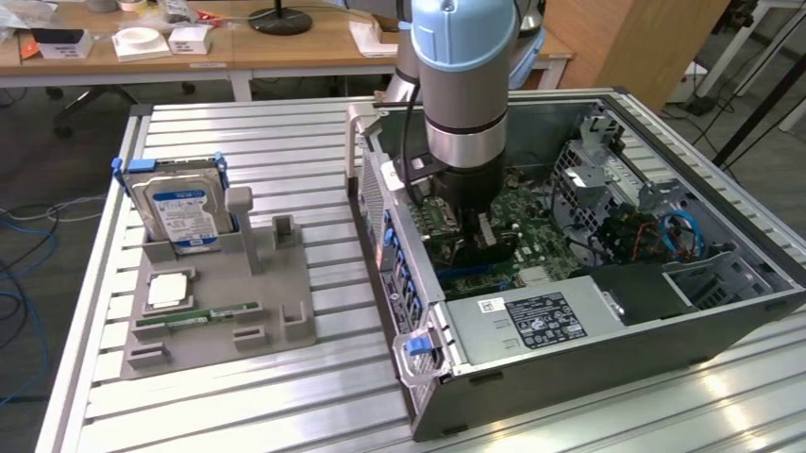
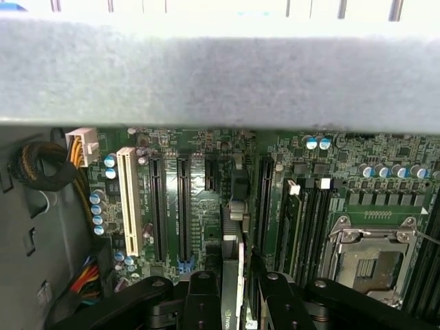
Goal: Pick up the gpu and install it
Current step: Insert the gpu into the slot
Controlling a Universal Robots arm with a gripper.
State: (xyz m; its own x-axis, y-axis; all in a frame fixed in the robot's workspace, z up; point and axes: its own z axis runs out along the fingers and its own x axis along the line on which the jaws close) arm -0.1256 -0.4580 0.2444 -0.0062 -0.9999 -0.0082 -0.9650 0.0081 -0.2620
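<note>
Jaws: partly closed on the gpu (image 2: 232,302), one black finger on each side of the thin card, which showed edge-on between them in the wrist view. The narrow grip suited a flat card held by its two faces.
Gripper (image 1: 485,247): down inside the open case (image 1: 705,311), just above the motherboard (image 1: 535,241) in the exterior view. Coming in from straight above let the arm (image 1: 463,66) clear the case walls.
Gpu: held upright on its thin edge, hanging below the fingers, over the board between the long black slots (image 2: 184,206). Whether its lower edge had met a slot could not be told; it sat between the slots near the white slot (image 2: 126,199) and those toward the CPU socket (image 2: 371,258). Upright holding probably matched the way a card edge enters a slot.
Case: lying on its side on the ribbed metal table (image 1: 252,142), open face up, so the board lay flat under the arm.
Holder (image 1: 214,311): grey, on the table at the exterior view's left, well apart from the case. It kept other parts in fixed seats.
Hard drive (image 1: 183,212): standing upright in the holder.
Memory stick (image 1: 198,315): lying flat in a groove of the holder.
Cables (image 2: 86,278): coloured bundle beside the board's edge, apart from the card.
Progress: judged as pickup done, the card over the slot area, seating unconfirmed.
</note>
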